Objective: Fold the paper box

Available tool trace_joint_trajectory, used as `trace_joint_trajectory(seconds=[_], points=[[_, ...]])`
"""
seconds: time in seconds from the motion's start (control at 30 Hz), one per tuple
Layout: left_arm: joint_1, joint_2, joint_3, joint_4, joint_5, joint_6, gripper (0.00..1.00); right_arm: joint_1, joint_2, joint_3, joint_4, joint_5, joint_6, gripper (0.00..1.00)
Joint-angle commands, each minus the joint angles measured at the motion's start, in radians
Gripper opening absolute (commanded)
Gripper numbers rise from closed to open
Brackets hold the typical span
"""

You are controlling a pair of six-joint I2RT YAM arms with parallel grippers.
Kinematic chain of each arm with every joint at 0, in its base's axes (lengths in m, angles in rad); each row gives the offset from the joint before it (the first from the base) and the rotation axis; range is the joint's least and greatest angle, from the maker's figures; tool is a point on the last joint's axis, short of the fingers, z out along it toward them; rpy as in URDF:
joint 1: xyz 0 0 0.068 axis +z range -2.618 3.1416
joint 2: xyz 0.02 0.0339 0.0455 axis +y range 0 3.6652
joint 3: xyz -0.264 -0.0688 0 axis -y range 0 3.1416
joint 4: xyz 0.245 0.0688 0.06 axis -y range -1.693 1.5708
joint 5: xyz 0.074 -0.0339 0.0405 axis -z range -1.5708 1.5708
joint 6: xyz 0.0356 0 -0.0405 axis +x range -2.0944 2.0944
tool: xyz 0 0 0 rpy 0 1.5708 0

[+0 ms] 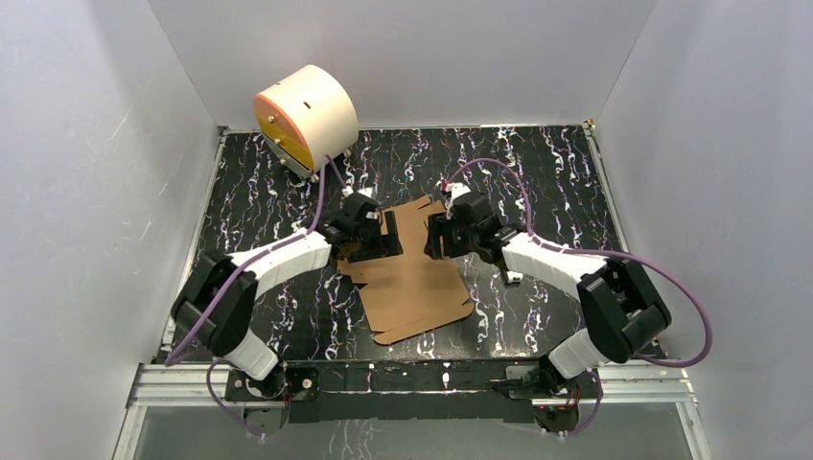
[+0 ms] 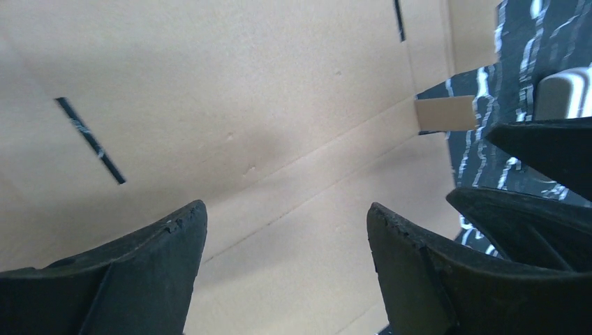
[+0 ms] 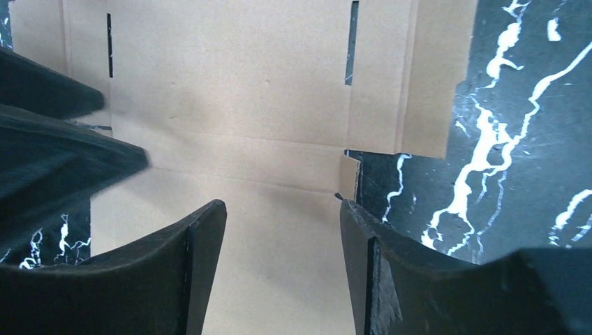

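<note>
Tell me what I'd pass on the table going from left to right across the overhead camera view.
Cream cylinder with an orange face → flat brown cardboard sheet with flaps and slots → small white-and-black bar.

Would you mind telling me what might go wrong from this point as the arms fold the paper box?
1. The left end effector and the right end effector are both open above the paper box and neither grips it, so the unfolded sheet may slide on the table if one pushes a flap.
2. They face each other closely over the sheet's far end, so they might collide.
</note>
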Motion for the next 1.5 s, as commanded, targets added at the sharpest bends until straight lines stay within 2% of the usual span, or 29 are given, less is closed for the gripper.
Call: trace_joint_trajectory(seconds=[0.0, 0.27, 0.5, 0.77, 1.0, 1.1, 1.47], points=[[0.052, -0.168, 0.006, -0.076, -0.045, 0.01, 0.82, -0.021, -0.068, 0.02, -0.034, 0.072, -0.036, 0.72], [0.218, -0.345, -0.055, -0.19, -0.068, 0.02, 0.86, -0.091, -0.143, -0.064, -0.083, 0.084, -0.036, 0.87], [0.348, -0.399, -0.101, -0.257, -0.064, 0.023, 0.89, -0.181, -0.192, -0.144, -0.109, 0.077, -0.029, 0.98], [0.389, -0.313, -0.106, -0.281, 0.0, 0.043, 0.86, -0.302, -0.208, -0.217, -0.132, 0.117, -0.007, 0.99], [0.392, -0.244, -0.094, -0.272, 0.056, 0.05, 0.83, -0.464, -0.249, -0.29, -0.066, 0.143, 0.058, 0.99], [0.392, -0.204, -0.089, -0.254, 0.082, 0.042, 0.79, -0.48, -0.248, -0.285, -0.045, 0.141, 0.068, 0.99], [0.39, -0.117, -0.117, -0.078, 0.093, -0.011, 0.64, -0.479, -0.277, -0.228, 0.056, -0.122, -0.02, 0.99]])
